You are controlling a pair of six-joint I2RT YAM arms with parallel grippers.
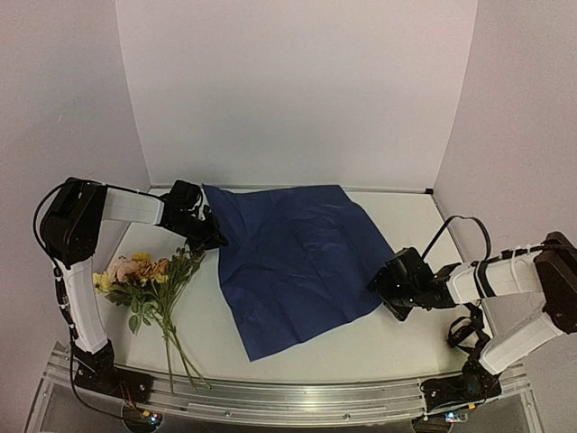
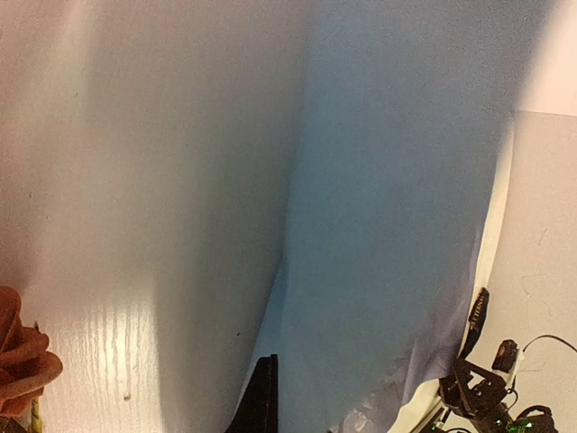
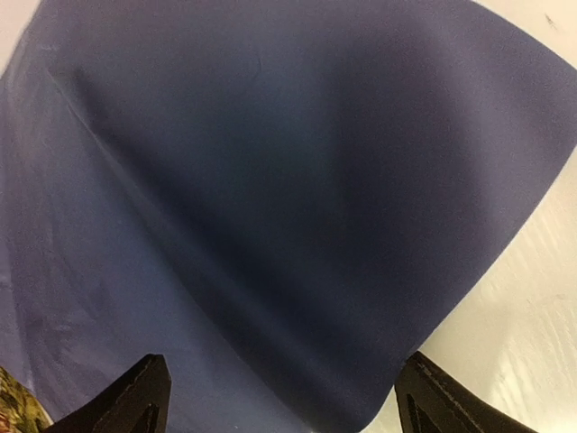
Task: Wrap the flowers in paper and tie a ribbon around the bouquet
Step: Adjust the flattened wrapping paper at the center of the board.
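Observation:
The paper [image 1: 293, 262] lies spread across the middle of the table, dark blue side up. My left gripper [image 1: 209, 236] is shut on its left edge. The left wrist view shows the blue side of the paper [image 2: 388, 198] beside my shut left gripper [image 2: 263, 397]. The flowers [image 1: 144, 275] lie loose on the table left of the sheet, stems towards me. One rust-orange bloom [image 2: 20, 359] shows in the left wrist view. My right gripper [image 1: 379, 281] stands open at the sheet's right corner, and the paper [image 3: 270, 180] reaches between the wide-apart jaws of my right gripper [image 3: 288, 406]. A black lettered strip, apparently the ribbon [image 2: 476, 316], shows past the far edge.
White walls [image 1: 297, 90] close in the table at the back and both sides. An aluminium rail [image 1: 288, 397] runs along the near edge between the arm bases. A black cable [image 1: 464, 230] loops above the right arm.

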